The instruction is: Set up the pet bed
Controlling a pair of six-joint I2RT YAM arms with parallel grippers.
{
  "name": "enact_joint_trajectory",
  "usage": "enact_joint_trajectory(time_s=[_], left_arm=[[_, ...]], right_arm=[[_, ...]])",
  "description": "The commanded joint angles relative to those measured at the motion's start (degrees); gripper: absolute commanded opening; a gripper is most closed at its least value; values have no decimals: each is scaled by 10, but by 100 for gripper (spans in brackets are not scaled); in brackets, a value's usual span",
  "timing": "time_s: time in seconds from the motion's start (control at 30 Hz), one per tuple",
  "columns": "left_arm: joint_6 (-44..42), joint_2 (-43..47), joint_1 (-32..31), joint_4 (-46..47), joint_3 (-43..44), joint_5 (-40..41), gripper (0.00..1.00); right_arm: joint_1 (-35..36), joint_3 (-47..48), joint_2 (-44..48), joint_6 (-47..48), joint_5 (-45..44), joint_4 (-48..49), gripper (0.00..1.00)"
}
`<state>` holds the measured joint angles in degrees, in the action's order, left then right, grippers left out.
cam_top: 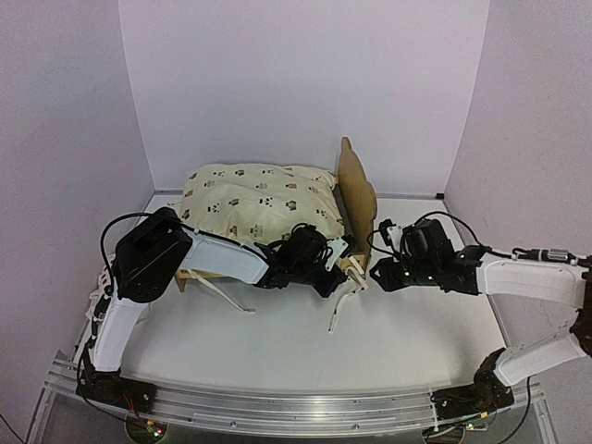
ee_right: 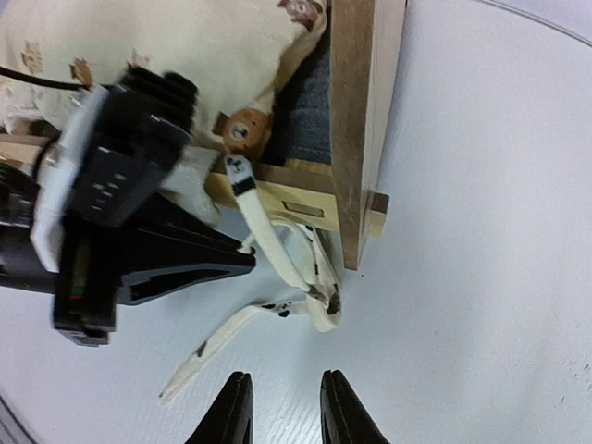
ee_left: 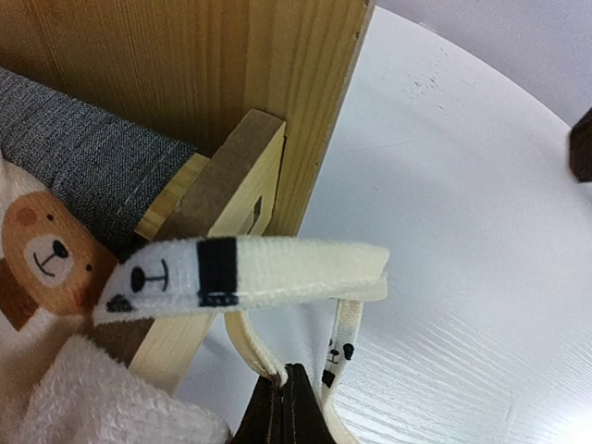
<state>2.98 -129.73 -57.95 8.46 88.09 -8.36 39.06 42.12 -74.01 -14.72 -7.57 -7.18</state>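
The pet bed [cam_top: 356, 196] stands just beyond both pairs of jaws. Its headboard corner is close above the left gripper [ee_left: 285, 393] and straight ahead of the right gripper [ee_right: 285, 387]. You can expect it to be light and stiff, as it is thin plywood, so it will probably slide on the table [cam_top: 416, 342] if you pull sideways. The cushion [cam_top: 259, 199] lying on it is soft and gives no firm hold. The left jaws are pressed together and pinch a thin cream tie [ee_left: 240, 342] of the cushion. This tie is limp and may slip out. The right jaws are spread and hold nothing. To move the frame, take a wooden edge, not the fabric.
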Motion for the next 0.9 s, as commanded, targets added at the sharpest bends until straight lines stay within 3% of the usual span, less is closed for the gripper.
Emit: enact_joint_trajectory(time_s=[0.0, 0.17, 0.37, 0.63, 0.87], left_arm=[[-8, -7, 0, 10, 18, -3, 0], [-5, -10, 0, 11, 22, 4, 0], [-4, -7, 0, 7, 21, 9, 0], [-3, -1, 0, 8, 15, 10, 0], [-3, 5, 0, 8, 11, 11, 0]], right_arm=[[-5, 29, -49, 31, -39, 19, 24], [-10, 34, -91, 31, -61, 51, 18], [-12, 26, -111, 55, -6, 105, 28], [-27, 47, -156, 69, 12, 115, 34], [-38, 62, -183, 73, 35, 120, 30]])
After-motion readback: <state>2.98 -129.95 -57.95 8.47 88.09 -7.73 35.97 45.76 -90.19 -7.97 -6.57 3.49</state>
